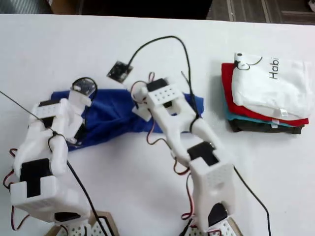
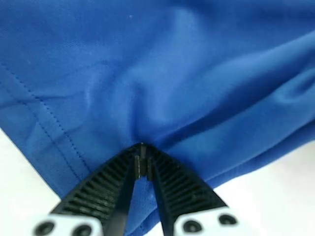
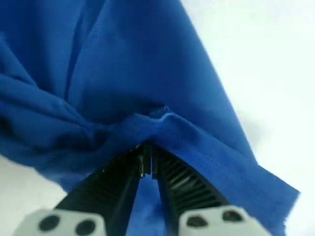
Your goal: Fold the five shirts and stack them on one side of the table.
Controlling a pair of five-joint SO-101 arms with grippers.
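Blue fabric shirt (image 1: pixel 115 115) lies bunched in a long, wrinkled band on the white table (image 1: pixel 147 187), well apart from the stack of four folded shirts (image 1: pixel 266 105). That stack has a white printed shirt (image 1: pixel 275 81) on top, then a red one, a teal one and a dark one at the bottom.

The left gripper (image 2: pixel 141 162) is pinched tight on a tuck of the blue cloth near a stitched hem, toward the end of the shirt farthest from the stack. The right gripper (image 3: pixel 147 160) is likewise clamped on a fold beside a hemmed edge, at a spot nearer the stack though well apart from it. A small black board (image 1: pixel 119 72) on a black cable is the right arm's wrist camera, held above the table, farther from the stack than the right gripper.
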